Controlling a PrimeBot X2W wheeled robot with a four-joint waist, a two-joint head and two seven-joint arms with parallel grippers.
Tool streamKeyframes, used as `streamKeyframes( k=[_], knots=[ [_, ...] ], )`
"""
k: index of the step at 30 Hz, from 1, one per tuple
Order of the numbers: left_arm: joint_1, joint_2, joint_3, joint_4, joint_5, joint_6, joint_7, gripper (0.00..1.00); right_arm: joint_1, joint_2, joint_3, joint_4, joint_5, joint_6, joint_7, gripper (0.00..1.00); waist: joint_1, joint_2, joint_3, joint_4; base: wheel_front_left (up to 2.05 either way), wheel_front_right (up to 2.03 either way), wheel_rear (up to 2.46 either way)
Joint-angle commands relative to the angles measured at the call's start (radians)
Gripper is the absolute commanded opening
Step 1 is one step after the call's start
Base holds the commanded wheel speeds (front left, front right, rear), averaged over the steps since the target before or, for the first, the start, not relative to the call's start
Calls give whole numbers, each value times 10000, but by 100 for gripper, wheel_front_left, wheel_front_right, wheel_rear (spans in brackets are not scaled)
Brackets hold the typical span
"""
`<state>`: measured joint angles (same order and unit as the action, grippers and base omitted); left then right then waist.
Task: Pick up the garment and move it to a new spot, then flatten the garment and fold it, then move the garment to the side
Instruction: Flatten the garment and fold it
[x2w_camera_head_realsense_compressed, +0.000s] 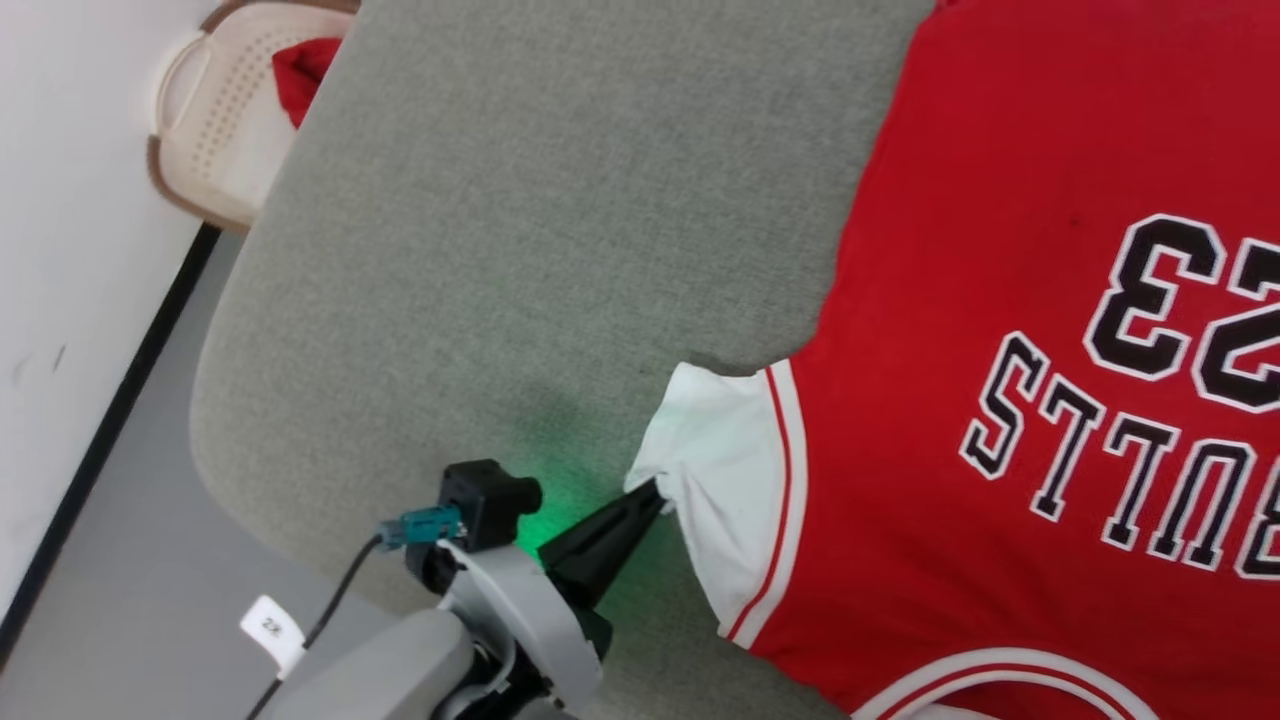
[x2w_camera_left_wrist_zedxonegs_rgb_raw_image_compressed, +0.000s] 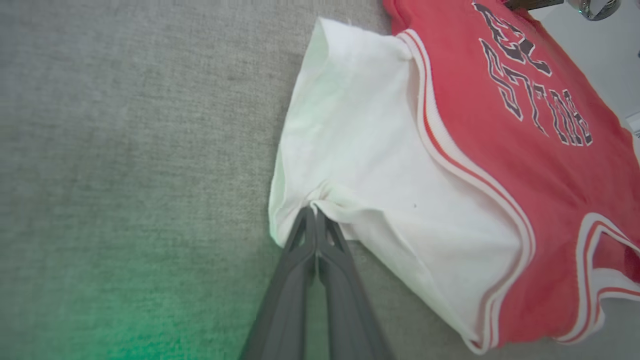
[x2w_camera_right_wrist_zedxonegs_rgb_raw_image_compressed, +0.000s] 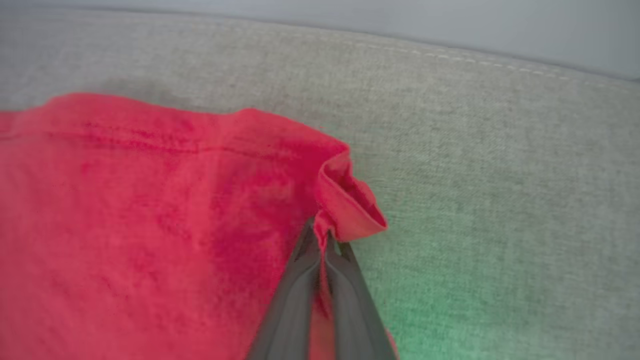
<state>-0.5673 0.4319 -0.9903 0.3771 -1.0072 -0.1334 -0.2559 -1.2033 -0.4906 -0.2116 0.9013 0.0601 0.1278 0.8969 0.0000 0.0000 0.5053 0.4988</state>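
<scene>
Now | left pincer (x2w_camera_left_wrist_zedxonegs_rgb_raw_image_compressed: 316, 214) clamps garment (x2w_camera_left_wrist_zedxonegs_rgb_raw_image_compressed: 550, 190) sleeve | right pincer (x2w_camera_right_wrist_zedxonegs_rgb_raw_image_compressed: 322, 229) clamps corner

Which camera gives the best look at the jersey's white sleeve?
Left wrist view: the white sleeve lies close and whole, edge pinched by the left gripper. Head view shows it smaller; right wrist view shows a red corner of the garment.
</scene>
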Motion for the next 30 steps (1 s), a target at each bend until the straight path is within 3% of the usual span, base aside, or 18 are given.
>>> streamKeyframes(
  k=[1,7,15,23,30],
  knots=[
    [151,265,80,380,-107,153,79,0,617,393,204,298,199,52,223,0,0,0,-341,-343,0,0,0],
    [431,628,267,512,-205,129,23,0,1257,213,1883,-984,2131,44,186,0,0,0,-1137,-1142,0,0,0],
    [951,1321,587,352,-466,337,-8,0,3263,-483,3456,-3707,4940,32,404,0,0,0,-2011,-2260,0,0,0],
    [1656,1976,793,-179,-724,685,-18,0,6187,-1064,3451,-6195,6497,32,244,0,0,0,-2633,-3064,0,0,0],
    [2183,2409,932,-677,-881,989,-37,0,8822,-1110,2809,-7648,6967,30,77,0,0,0,-2968,-3579,0,0,0]
  ],
)
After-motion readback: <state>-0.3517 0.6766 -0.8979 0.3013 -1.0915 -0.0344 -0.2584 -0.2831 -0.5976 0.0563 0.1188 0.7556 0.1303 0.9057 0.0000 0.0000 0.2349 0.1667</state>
